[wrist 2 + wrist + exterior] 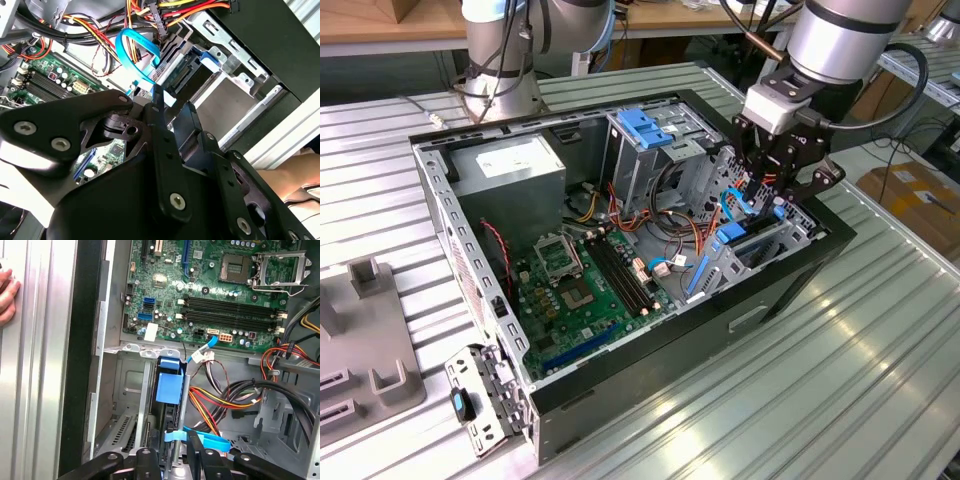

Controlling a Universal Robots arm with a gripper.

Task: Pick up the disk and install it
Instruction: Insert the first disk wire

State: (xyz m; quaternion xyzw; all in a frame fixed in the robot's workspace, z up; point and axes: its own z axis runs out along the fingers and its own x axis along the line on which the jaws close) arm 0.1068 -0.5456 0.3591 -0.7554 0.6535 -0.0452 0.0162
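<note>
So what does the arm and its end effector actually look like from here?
The arm is a silver-grey cylindrical tube with a black cable looping beside it. Below sits a pale grey wrist block, then the matte black end effector, built of angular linkage plates joined with silver screws.

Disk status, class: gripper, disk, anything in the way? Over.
Gripper low over the drive bay, at the disk. Disk on edge in bay, blue rail showing. Blue cable and wire bundle close alongside.

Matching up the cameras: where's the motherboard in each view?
Exterior view: motherboard inside the case, toward the exterior view's left of the gripper.
First wrist view: beyond the blue bracket.
Second wrist view: partly behind the gripper.
Shared landmark: black memory slots.
</note>
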